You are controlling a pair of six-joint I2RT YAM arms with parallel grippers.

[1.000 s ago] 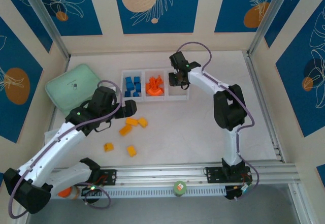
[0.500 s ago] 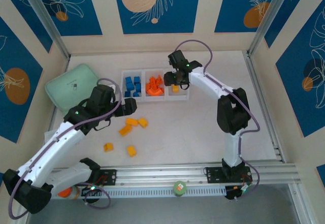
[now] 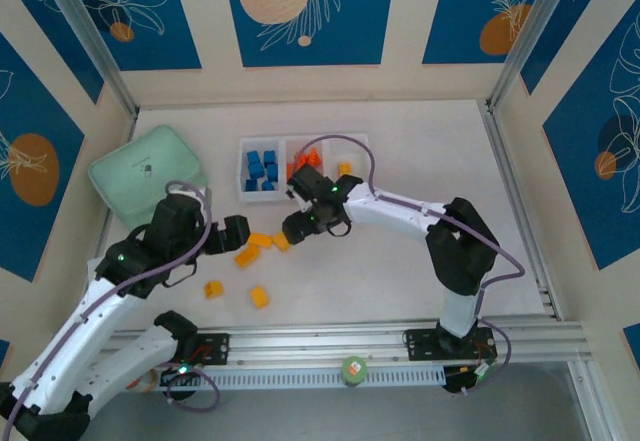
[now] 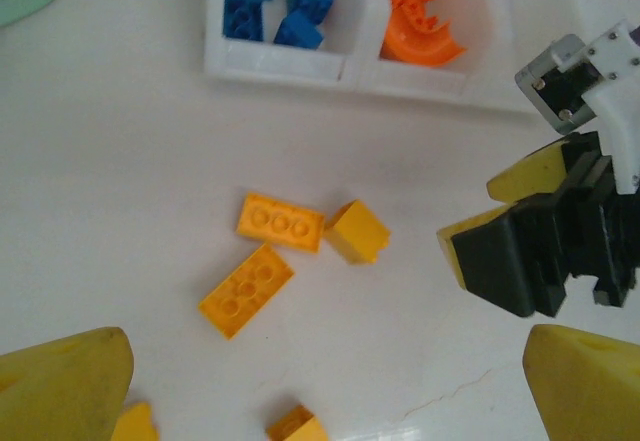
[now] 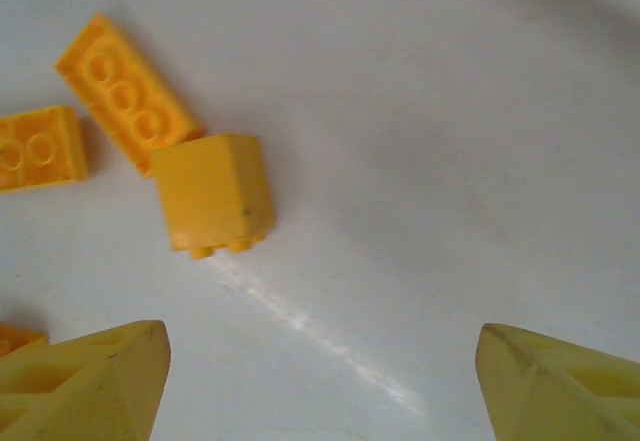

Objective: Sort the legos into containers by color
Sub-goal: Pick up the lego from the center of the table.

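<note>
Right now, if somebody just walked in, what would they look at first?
Probably the white tray near the back, with bright blue bricks in its left compartment and orange-red bricks in the middle. Next, the loose yellow bricks in front of it, with the right gripper hanging open right by them.

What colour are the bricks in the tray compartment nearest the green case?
Those bricks are blue; the left wrist view shows them best.
</note>
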